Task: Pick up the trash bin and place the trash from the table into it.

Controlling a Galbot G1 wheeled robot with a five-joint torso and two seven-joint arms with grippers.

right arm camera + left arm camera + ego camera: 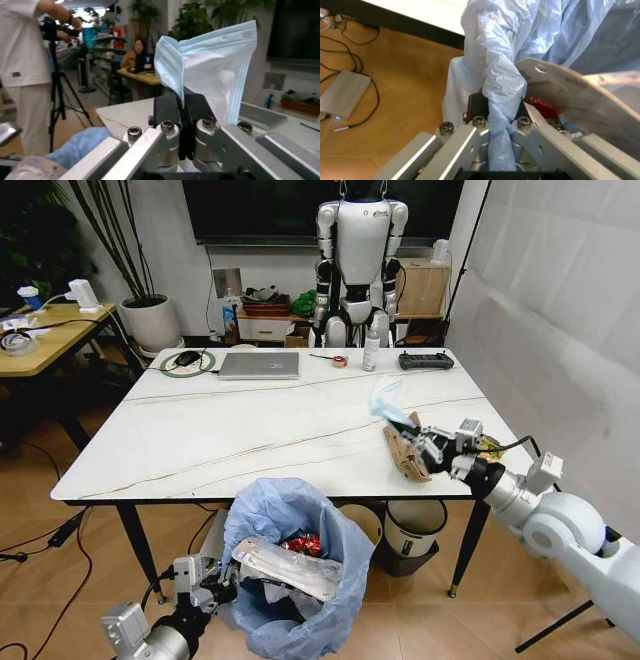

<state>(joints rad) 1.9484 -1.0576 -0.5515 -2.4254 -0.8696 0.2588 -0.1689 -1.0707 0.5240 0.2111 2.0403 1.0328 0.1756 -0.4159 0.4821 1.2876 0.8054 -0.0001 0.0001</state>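
The trash bin (270, 515), lined with a crinkled light-blue bag, hangs in front of the table's (250, 430) near edge. My left gripper (207, 582) is shut on its bagged rim (500, 93). Inside lie a crushed red can (305, 544) and a long pale package (290, 568). Over the table's near right corner, my right gripper (420, 442) is shut on a light-blue face mask (210, 63), which stands up above the fingers (386, 402). Torn brown cardboard (403, 452) lies on the table just beneath that gripper.
Along the far edge sit a silver laptop (259, 365), a mouse on a green pad (187, 360), a bottle (371, 348) and a black controller (425, 360). A white bin with black rim (412, 530) stands under the table. A humanoid robot (360, 250) stands behind, a wooden desk (45, 340) left.
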